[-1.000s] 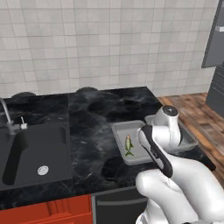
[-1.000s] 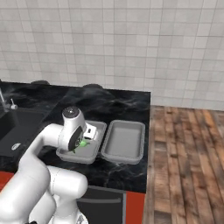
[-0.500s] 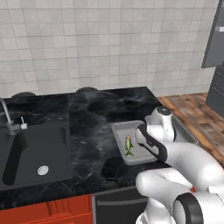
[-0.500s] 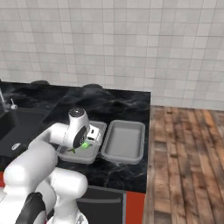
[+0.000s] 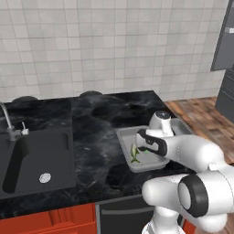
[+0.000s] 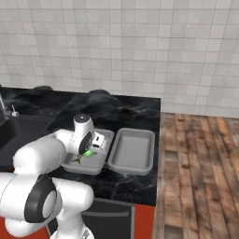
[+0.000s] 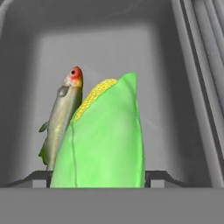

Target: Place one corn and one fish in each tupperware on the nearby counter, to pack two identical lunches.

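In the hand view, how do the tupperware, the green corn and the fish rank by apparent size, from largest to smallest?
1. The tupperware, whose walls frame the whole scene.
2. The green corn, though it lies nearest the camera, which enlarges it.
3. The fish, slim and partly hidden behind the corn, so its true size against the corn is unsure.

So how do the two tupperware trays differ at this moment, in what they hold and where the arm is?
The left tupperware holds a fish and a green-husked corn; the right tupperware is empty. The gripper works over the left tupperware, while the right tupperware has nothing above it. Both are the same shallow light-grey rectangles, side by side on the black counter.
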